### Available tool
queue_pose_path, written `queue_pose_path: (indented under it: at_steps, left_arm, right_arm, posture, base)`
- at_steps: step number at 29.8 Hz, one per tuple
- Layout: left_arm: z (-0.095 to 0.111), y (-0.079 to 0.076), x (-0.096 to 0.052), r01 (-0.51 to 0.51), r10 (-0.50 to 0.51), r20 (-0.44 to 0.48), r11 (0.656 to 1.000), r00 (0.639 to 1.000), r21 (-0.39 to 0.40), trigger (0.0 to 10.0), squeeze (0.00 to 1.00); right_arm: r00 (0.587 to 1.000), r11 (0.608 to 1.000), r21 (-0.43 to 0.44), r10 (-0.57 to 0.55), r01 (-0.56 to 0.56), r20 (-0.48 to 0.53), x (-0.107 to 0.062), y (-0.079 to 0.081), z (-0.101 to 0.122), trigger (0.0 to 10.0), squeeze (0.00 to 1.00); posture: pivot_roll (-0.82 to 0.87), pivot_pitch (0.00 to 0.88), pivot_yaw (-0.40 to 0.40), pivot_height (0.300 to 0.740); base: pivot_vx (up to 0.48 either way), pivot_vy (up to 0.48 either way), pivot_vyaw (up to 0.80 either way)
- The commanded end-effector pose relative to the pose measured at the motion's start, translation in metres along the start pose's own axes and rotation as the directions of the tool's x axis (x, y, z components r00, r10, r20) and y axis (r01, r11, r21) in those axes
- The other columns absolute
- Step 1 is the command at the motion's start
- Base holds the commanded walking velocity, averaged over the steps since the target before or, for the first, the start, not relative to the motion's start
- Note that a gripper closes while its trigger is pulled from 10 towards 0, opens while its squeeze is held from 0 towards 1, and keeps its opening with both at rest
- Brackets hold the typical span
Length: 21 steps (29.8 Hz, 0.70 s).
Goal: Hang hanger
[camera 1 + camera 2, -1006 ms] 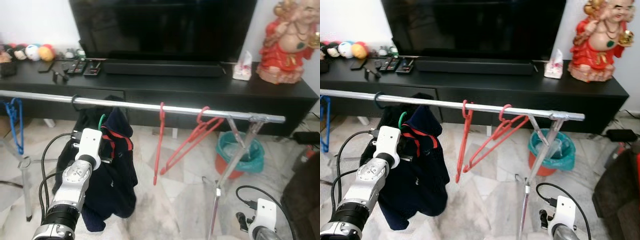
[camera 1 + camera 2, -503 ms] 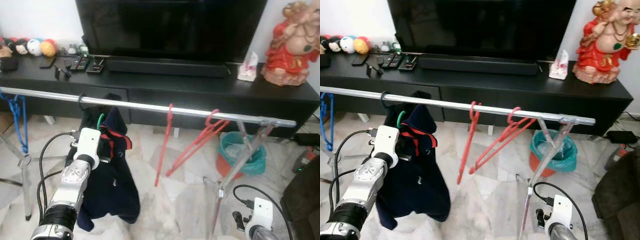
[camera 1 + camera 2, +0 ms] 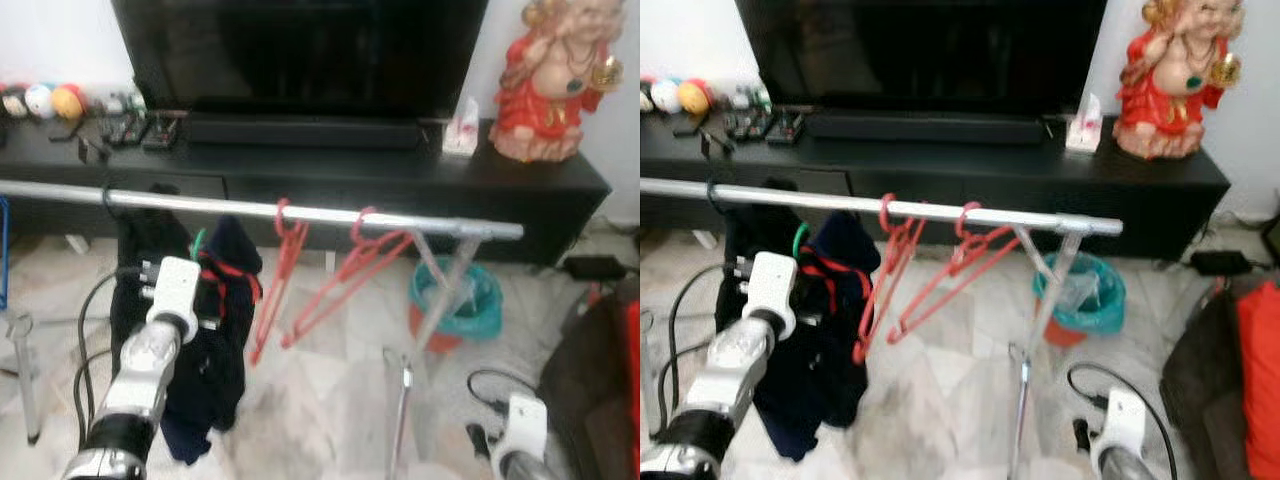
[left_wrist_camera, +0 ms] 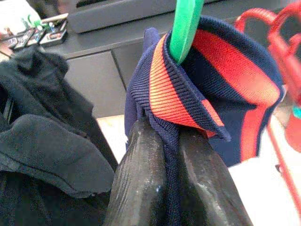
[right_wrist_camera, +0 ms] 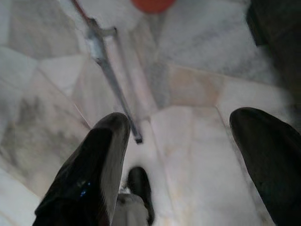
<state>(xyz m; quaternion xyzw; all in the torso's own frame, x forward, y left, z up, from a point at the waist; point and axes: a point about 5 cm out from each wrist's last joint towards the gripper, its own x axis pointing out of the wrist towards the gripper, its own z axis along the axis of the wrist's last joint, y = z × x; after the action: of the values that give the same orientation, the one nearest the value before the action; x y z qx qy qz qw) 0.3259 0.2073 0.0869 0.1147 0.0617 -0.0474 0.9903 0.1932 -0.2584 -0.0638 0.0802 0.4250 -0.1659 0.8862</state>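
So it's a living room with a pale marble-tile floor (image 3: 330, 400), and a long black TV counter (image 3: 400, 180) runs along the far wall with a big dark TV (image 3: 300, 50) on it, remotes and little round toys at its left end, a tissue pack and a red statue (image 3: 545, 80) at the right. In front of that a silver clothes rail (image 3: 300, 213) crosses left to right. On the left side, the left gripper (image 4: 164, 136) has its fingers (image 4: 141, 179) pinched together on the collar of a navy shirt with red stripes (image 4: 188, 94), just below the rail. The green hanger (image 4: 185, 26) sits inside that collar, its neck pointing straight up toward the rail, next to a black garment (image 3: 140, 250) already hanging there. Further right, two red hangers (image 3: 330, 270) dangle off the rail, tilted. A teal bin (image 3: 455, 300) stands past the rail's right leg. The right gripper (image 5: 188, 155) hangs low near the floor, fingers spread apart.
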Motion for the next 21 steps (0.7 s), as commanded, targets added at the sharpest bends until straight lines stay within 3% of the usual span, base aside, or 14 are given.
queue_pose_path:
  at_steps: [1,14,21]
  left_arm:
    - [0.0078,0.0084,0.0008,-0.028,0.027,0.036,1.0,0.999,0.008,10.0,0.0]
    - [0.0134,0.0168,0.0035,-0.103,0.104,0.064,0.994,0.992,-0.021,10.0,0.0]
    - [0.0151,0.0172,0.0039,-0.109,0.11,0.074,0.994,0.991,-0.021,10.0,0.0]
  right_arm:
    - [1.0,1.0,0.0,0.003,-0.003,0.005,0.0005,0.0016,0.0027,10.0,0.0]
    - [1.0,1.0,0.001,0.002,-0.002,0.007,0.0005,0.0015,0.0029,10.0,0.0]
    - [1.0,1.0,-0.002,0.002,-0.002,0.006,0.0005,0.0014,0.0028,10.0,0.0]
  posture:
    - [-0.08,0.0,-0.02,0.74]
    - [-0.08,0.0,-0.02,0.74]
    - [-0.08,0.0,-0.02,0.74]
  base:
    - [0.0,0.0,0.0]
    - [0.0,0.0,0.0]
    - [0.265,0.0,0.0]
